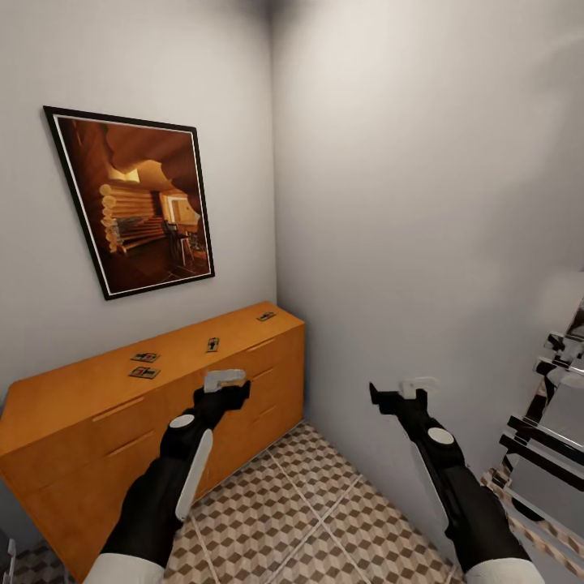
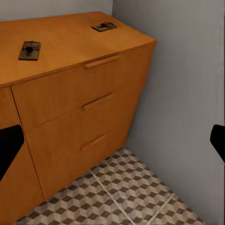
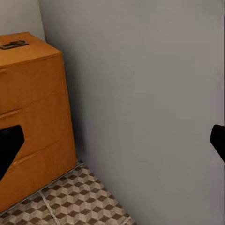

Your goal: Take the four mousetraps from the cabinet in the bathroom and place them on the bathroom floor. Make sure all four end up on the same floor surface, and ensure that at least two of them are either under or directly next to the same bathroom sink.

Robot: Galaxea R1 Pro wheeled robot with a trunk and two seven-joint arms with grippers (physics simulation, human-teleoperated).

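1. Four traps lie on the cabinet (image 1: 73, 397) top: two (image 1: 145, 365) leftward, one (image 1: 212, 344) mid, one (image 1: 266, 316) at its right end.
2. Left tool (image 1: 224, 388) empty, jaws parted, hovers before the cabinet.
3. Right tool (image 1: 397, 396) empty, parted.
4. Floor (image 1: 316, 519) holds none; nothing placed yet.

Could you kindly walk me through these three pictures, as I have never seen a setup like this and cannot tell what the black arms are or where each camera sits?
These are simulator renders from a two-armed wheeled robot. The big picture comes from its head camera, looking down over both black arms. The left gripper and right gripper hang in the air, jaws apart, holding nothing. The other two pictures come from cameras on each wrist, looking along the fingers, whose dark tips show at the edges. Ahead stands an orange wooden cabinet with drawers, in a corner under a framed picture. Four small mousetraps lie on its flat top. The floor has cube-patterned tiles.
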